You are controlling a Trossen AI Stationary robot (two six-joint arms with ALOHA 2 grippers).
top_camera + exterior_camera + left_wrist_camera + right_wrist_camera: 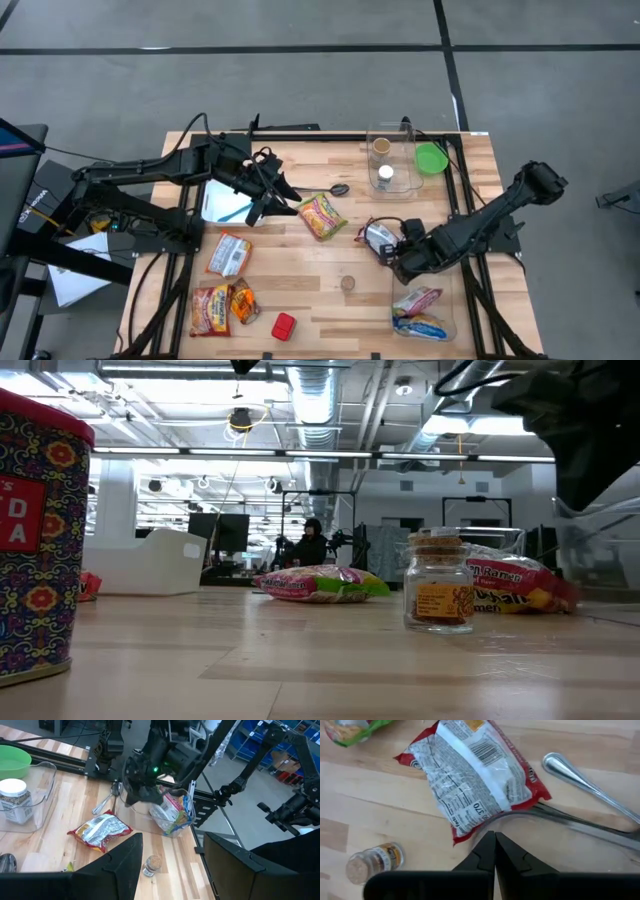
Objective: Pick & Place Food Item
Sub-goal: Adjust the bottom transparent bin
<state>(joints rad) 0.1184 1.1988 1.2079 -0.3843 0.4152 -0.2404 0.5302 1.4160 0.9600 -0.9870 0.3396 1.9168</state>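
A red-and-silver food packet (pixel 475 775) (pixel 377 238) lies flat on the wooden table. My right gripper (pixel 495 845) (pixel 397 258) is shut and points steeply down at the packet's edge, over the curved rim (pixel 545 816) of a clear bin (pixel 425 305) that holds other packets. A yellow-green noodle packet (pixel 322 215) lies mid-table. A small spice jar (pixel 347 284) (pixel 440 592) stands near it. My left gripper (pixel 172 870) (pixel 268 195) hangs open above the table's left half with nothing between its fingers. My right gripper's shut fingertips (pixel 487 845) stand close to the packet's torn-looking corner (pixel 462 827) and the bin's rim, coming from above. I cannot tell whether they touch either one.
A spoon (pixel 590 785) lies beside the packet. A second clear bin (pixel 393 160) with jars and a green bowl (pixel 432 158) stands at the far edge. More packets (pixel 228 253) and a red block (pixel 284 326) lie near left; a white bin (pixel 225 203) sits under the left arm.
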